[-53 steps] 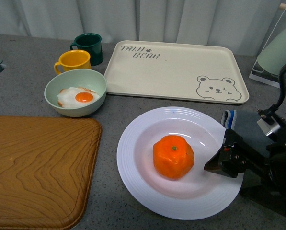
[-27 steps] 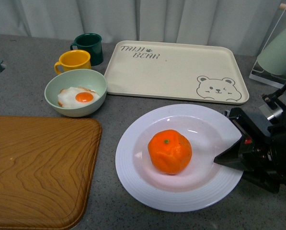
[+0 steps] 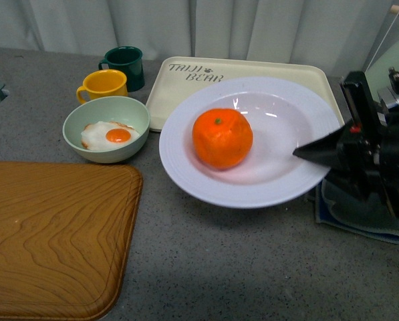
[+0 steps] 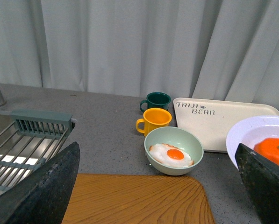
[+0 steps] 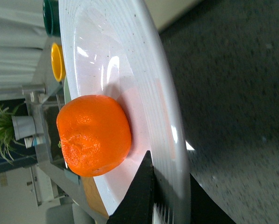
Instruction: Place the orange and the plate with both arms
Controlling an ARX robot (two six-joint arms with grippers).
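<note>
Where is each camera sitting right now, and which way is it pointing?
Front view: on the body, facing forward and down over the table; shows the right fingers clamping the plate holding the orange; no left arm.
Left wrist view: low near the wooden board, facing the curtain; open left fingers at both edges.
Right wrist view: at the plate's rim, looking along it; one dark finger shows.
Shared: all see plate and orange; front and left wrist also share the egg bowl.

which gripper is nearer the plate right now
Right. The right gripper is clamped on the rim of the plate; the left gripper is open and clear of it, outside the front view.
</note>
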